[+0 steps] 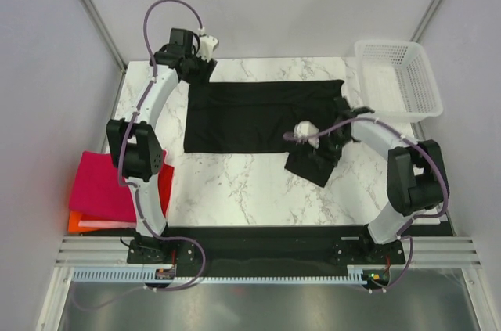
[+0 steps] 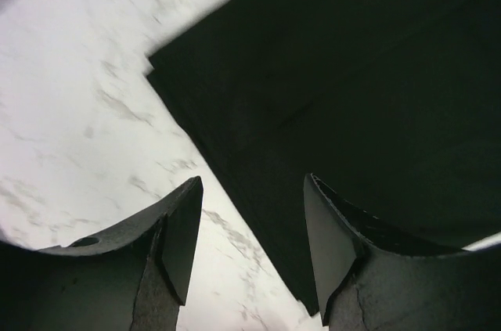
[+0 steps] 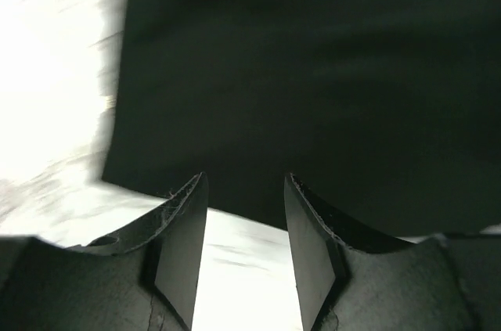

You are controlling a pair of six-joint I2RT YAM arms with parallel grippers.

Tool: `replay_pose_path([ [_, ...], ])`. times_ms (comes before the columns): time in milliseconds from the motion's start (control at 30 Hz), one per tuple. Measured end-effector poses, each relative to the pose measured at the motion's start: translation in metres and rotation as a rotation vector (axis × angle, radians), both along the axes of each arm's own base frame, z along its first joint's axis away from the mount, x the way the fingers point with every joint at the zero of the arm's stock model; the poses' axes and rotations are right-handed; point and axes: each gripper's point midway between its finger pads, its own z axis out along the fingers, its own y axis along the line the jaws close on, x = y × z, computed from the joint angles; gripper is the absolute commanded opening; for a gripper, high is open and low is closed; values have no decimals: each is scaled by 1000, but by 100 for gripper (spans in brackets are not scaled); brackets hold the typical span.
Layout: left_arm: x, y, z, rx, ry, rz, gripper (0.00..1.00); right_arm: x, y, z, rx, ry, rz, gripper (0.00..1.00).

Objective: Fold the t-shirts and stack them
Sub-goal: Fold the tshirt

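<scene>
Partly done: folded shirts (image 1: pixel 100 187) stacked at left; black shirt (image 1: pixel 262 116) lies part-folded, unstacked. Left gripper (image 2: pixel 252 182) and right gripper (image 3: pixel 246 178) stand open, holding nothing.

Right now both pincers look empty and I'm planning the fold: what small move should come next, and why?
Probably lower the right pincer onto the loose flap and grip it. The black t-shirt lies flat, but that flap juts toward the near edge, right beside this pincer; it and the left pincer stand open, empty.
</scene>
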Motion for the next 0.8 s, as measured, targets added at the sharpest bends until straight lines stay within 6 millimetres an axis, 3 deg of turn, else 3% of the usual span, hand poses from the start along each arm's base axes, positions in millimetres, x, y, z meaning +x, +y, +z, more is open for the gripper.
replay_pose_path([
  [100,-20,2,-44,12,132,-6,61,-83,6,-52,-67,185,186,52],
  [167,-35,4,-67,20,206,-7,60,-107,6,-60,-85,205,259,52],
  [367,-65,10,-110,22,341,3,58,-98,15,-45,-87,62,362,53],
  [500,-77,16,-124,20,388,22,58,-94,15,-46,-105,36,389,54],
  [633,-87,22,-126,20,401,32,58,-93,12,-49,-127,24,410,55],
  [800,-92,25,-112,13,373,37,58,-105,6,-55,-141,35,432,56],
])
